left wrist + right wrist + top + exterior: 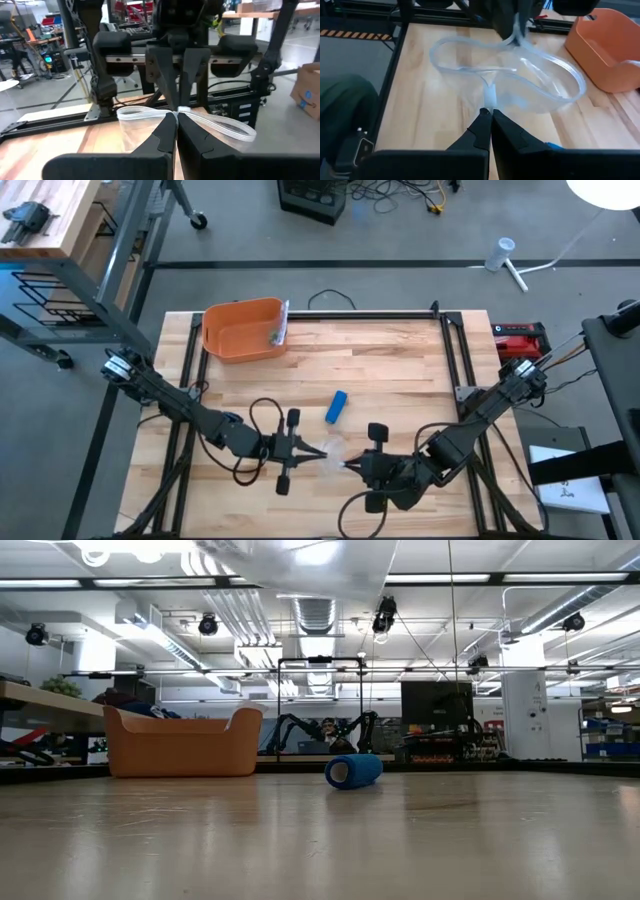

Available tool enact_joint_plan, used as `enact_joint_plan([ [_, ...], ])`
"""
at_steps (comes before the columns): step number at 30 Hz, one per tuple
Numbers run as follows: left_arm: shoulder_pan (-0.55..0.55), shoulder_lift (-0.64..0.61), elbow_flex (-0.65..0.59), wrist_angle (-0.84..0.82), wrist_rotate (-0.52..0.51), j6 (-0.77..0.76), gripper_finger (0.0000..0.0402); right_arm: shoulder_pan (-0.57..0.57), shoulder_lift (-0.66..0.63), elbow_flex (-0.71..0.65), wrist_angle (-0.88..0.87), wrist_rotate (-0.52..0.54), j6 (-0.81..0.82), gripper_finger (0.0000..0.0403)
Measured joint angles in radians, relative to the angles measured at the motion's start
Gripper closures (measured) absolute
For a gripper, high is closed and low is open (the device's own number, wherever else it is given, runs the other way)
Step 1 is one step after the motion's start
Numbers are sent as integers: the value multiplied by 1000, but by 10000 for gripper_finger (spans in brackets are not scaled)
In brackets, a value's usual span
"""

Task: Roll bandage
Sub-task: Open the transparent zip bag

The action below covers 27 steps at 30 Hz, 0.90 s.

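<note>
- Holding a clear plastic bag (333, 452) open between them, the left gripper (318, 450) and the right gripper (350, 467) meet near the front middle of the table (400, 370); each has its fingers closed on one side of the bag's rim.
- In the left wrist view the bag's rim (150, 114) is pinched between that arm's two dark fingers (165, 135), with the right arm's gripper clamped on the far side just opposite.
- In the right wrist view the mouth of the bag (520, 75) spreads into a wide loop, with a thin fold of plastic caught at the fingertips (487, 120).
- To do this step well, the two grips should probably pull gently apart, keeping the mouth taut and wide without tearing the thin film or letting it slip.
- The bag likely needs to stay high, its opening turned up.
- The blue bandage roll (337, 407) lies on its side on the bare wood, just behind the grippers and touching neither.
- In the low view the roll (353, 770) looks tightly wound, a short cylinder with a hollow core facing the camera.
- An orange bin (243, 330) sits at the back left of the table, well apart from the roll.
</note>
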Motion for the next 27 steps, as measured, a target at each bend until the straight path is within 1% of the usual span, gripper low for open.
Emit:
enact_joint_plan([
  [2, 0, 7, 0, 6, 19, -7, 401, -3, 1, 0, 6, 0, 0, 401],
  [5, 3, 22, 0, 14, 20, -8, 401, -9, 8, -1, 24, 0, -10, 401],
  [9, 7, 49, 1, 68, 20, -8, 401, -15, 22, -1, 44, 0, -21, 401],
  [15, 9, 59, 11, 70, 18, -3, 401, -18, 31, -1, 43, -1, -39, 401],
  [21, 9, 23, 10, -6, 10, -11, 401, -16, 26, -1, 15, -1, -31, 400],
  [27, 9, -12, 10, -120, -79, -90, 401, -16, 25, -1, -42, 0, 29, 392],
])
